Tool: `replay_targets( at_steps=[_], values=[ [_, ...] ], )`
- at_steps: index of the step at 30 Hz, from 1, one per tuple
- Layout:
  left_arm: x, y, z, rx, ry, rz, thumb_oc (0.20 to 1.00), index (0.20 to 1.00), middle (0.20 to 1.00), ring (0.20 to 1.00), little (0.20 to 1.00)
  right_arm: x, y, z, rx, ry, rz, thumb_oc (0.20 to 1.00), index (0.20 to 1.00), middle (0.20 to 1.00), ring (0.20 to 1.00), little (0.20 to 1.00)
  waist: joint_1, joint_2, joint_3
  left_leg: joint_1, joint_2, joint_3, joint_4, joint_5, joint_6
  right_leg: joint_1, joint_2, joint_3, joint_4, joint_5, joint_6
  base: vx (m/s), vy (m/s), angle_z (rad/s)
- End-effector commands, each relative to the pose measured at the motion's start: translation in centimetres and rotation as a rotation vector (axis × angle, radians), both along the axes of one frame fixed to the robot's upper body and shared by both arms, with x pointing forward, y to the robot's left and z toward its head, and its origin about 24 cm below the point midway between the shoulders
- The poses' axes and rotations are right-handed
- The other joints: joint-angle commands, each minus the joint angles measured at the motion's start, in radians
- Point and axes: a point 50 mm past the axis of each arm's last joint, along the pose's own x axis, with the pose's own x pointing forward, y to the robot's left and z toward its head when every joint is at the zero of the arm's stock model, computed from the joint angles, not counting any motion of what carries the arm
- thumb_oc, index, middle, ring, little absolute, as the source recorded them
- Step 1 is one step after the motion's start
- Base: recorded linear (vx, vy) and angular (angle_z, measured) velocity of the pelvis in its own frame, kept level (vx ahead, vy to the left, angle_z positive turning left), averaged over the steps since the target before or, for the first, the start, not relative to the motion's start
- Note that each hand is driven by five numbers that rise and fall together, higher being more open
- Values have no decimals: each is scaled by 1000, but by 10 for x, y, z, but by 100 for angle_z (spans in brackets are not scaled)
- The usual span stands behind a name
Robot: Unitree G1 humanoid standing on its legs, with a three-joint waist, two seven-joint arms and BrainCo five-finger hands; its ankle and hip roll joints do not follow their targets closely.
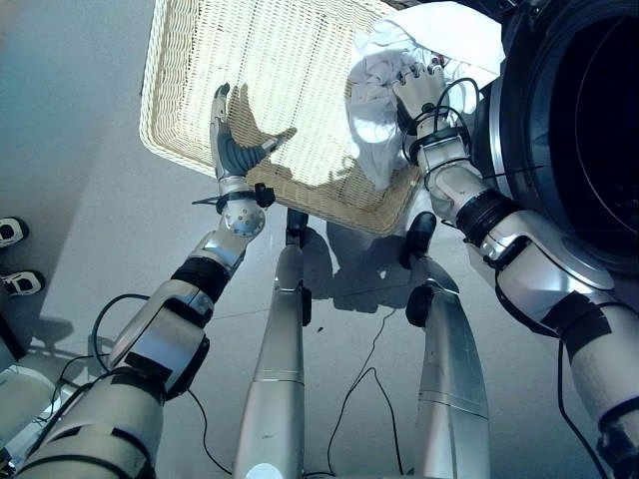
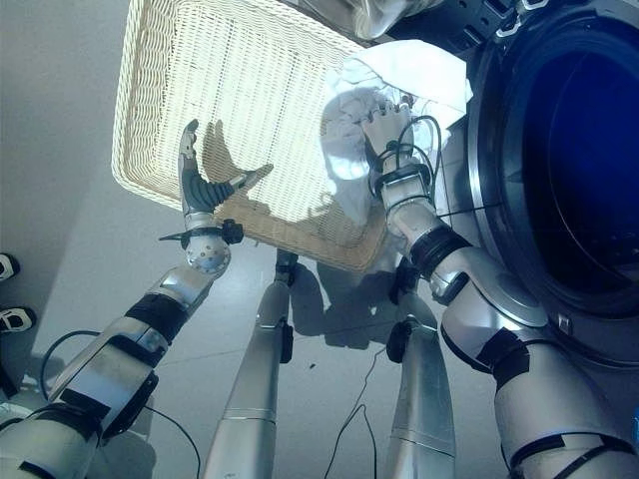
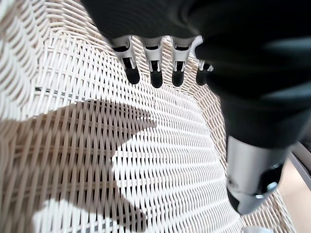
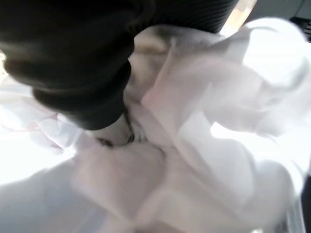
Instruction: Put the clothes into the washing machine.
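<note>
A bundle of white clothes (image 1: 371,125) lies over the right edge of a pale wicker basket (image 1: 270,60), next to the washing machine's open dark drum (image 1: 599,130). My right hand (image 1: 419,88) sits on top of the bundle with its fingers curled into the cloth. Part of the cloth hangs below the hand. In the right wrist view the white cloth (image 4: 218,145) wraps closely round the hand. My left hand (image 1: 232,150) hovers open over the near part of the basket, fingers (image 3: 155,73) straight above bare weave.
The washing machine's round door frame (image 2: 489,200) stands close at the right, right beside the basket. A person's shoes (image 1: 12,232) show at the left edge on the grey floor.
</note>
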Motion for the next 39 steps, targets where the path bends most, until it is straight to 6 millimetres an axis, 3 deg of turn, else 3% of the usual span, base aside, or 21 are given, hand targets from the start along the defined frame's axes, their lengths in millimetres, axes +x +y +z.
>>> replay_targets(
  at_steps=[1,10,15,16,18,22,29,34,39],
  values=[
    [-3,-7,14,-103,-97,-19,1000,1000,1000,1000,1000,3,-33,-32,-9,95,-79,200,200,200,200,200,-25,78,-14,-42,-117,66,82,-37,120,41,71,-58,-171,150,69,0,0,0],
    [-4,-8,11,-122,-89,-19,1000,1000,1000,1000,1000,3,-34,-34,106,95,-33,200,200,200,200,200,-27,81,-14,-42,-118,68,80,-34,121,39,72,-56,-175,155,69,0,0,0],
    [-4,-5,10,-128,-85,-21,1000,1000,1000,1000,1000,4,-29,-46,630,225,112,200,200,200,200,200,-27,79,-14,-40,-115,66,73,-30,119,38,72,-56,-174,155,65,0,0,0],
    [-4,-4,11,-131,-84,-22,1000,1000,1000,1000,1000,4,-22,-52,906,283,199,200,200,200,200,200,-28,78,-14,-41,-115,65,73,-29,117,35,72,-56,-172,154,63,0,0,0],
    [-5,2,11,-135,-81,-21,1000,1000,1000,1000,1000,2,-10,-61,1226,399,338,200,200,200,200,200,-30,75,-14,-38,-114,65,72,-29,114,36,74,-55,-172,152,60,0,0,0],
    [-7,11,12,-136,-78,-8,1000,1000,1000,1000,1000,-5,7,-68,1575,553,580,200,200,200,200,200,-36,63,-14,-36,-106,69,74,-29,108,35,76,-55,-165,147,58,0,0,0],
    [-9,16,14,-136,-77,25,1000,1000,1000,1000,1000,-21,25,-69,1724,676,832,200,200,200,200,200,-59,36,-14,-31,-90,76,61,-25,97,34,81,-50,-172,150,63,-6,0,-2],
    [-9,16,14,-141,-83,30,1000,1000,1000,1000,1000,-21,22,-69,1634,632,775,200,200,200,200,200,-63,36,-14,-28,-87,76,50,-22,93,35,83,-45,-177,151,65,-10,6,-2],
    [-9,15,14,-144,-84,23,1000,1000,1000,1000,1000,-22,24,-72,1726,721,836,200,200,200,200,200,-62,41,-14,-29,-88,74,49,-23,91,36,78,-46,-180,150,67,-5,4,-1]
  ],
)
